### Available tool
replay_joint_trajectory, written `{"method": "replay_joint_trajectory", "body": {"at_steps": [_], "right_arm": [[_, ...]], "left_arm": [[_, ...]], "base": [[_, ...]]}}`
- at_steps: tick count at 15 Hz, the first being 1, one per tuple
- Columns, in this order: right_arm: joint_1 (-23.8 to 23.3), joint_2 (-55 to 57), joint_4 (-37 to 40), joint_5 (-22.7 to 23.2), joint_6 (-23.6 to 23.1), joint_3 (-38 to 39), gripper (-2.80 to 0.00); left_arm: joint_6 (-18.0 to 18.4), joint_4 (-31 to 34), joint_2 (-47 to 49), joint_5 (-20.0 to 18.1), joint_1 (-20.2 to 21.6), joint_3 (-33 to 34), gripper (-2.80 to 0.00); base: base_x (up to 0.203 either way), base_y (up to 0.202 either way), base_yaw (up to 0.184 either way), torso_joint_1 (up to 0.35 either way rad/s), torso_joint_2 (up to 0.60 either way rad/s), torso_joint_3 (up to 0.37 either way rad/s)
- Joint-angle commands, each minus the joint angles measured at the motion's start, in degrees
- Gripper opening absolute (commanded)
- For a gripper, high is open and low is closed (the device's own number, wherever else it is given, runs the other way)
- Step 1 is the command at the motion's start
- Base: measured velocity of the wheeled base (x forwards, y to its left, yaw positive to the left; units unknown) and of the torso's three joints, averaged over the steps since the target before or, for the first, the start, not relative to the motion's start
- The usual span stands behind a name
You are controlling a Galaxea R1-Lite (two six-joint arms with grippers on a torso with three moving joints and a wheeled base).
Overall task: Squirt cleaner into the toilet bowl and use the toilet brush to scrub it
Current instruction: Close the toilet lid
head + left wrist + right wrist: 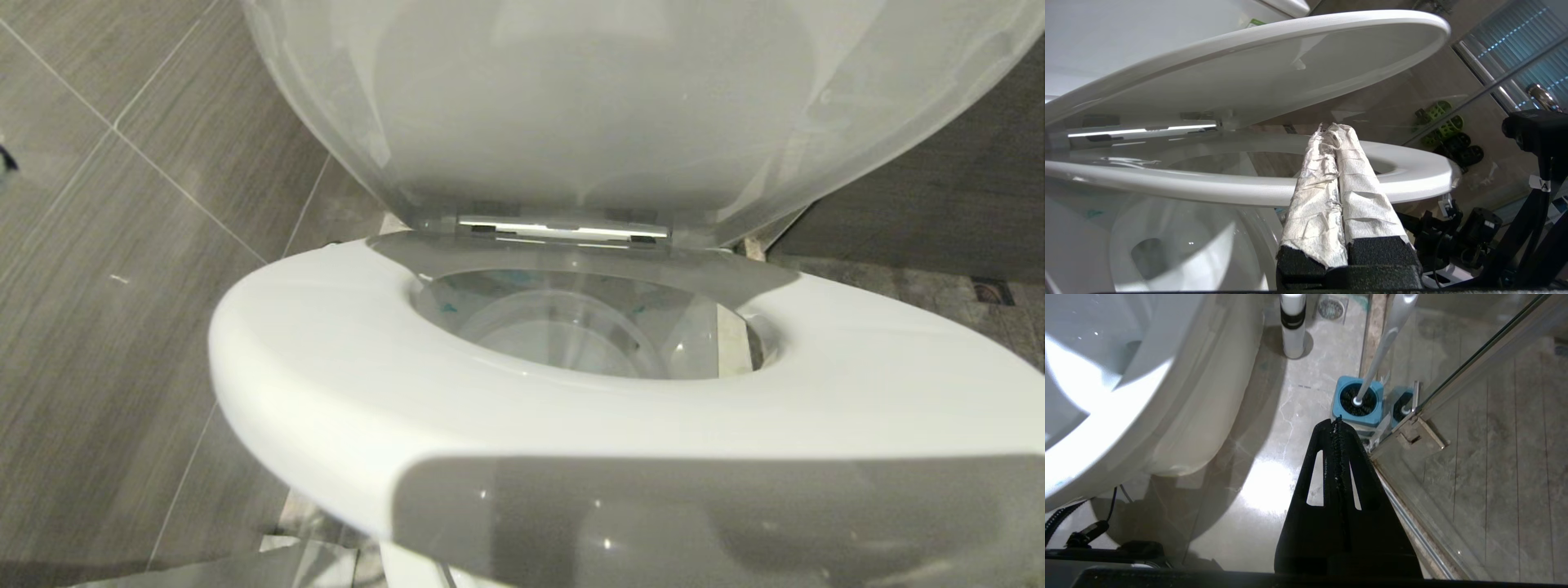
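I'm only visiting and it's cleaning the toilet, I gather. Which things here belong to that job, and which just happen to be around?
Part of the job:
toilet bowl
turquoise cleaner smears
toilet brush in its blue holder
left gripper, shut, beside the seat

Just around:
white cylinder on the floor
floor drain
glass shower door

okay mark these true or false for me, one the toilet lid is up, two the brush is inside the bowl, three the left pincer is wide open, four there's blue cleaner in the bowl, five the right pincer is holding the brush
1. The toilet lid is up. True.
2. The brush is inside the bowl. False: it stands in its blue holder on the floor beside the toilet.
3. The left pincer is wide open. False: its wrapped fingers are pressed together, holding nothing.
4. Blue cleaner shows in the bowl. True: thin smears on the inner wall.
5. The right pincer holds the brush. False: it is shut and empty, apart from the brush.
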Motion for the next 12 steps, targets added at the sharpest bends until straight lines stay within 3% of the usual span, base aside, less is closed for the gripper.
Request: {"method": "replay_joint_trajectory", "body": {"at_steps": [1, 9, 12], "right_arm": [[0.01, -0.04, -0.03, 0.00, -0.02, 0.70, -2.80], [0.01, -0.04, -0.03, 0.00, -0.02, 0.70, -2.80], [0.01, -0.04, -0.03, 0.07, -0.02, 0.70, -2.80]], "left_arm": [[0.12, -0.24, 1.25, -0.17, -0.03, -0.01, -2.80], [1.10, -0.59, 4.35, 0.20, 4.37, -0.18, -2.80], [1.28, -0.60, 4.55, 0.10, 4.28, 0.00, -2.80]], "base": [[0.000, 0.000, 0.000, -0.002, 0.00, 0.196], [0.000, 0.000, 0.000, 0.007, 0.00, 0.201], [0.000, 0.000, 0.000, 0.002, 0.00, 0.203]]}}
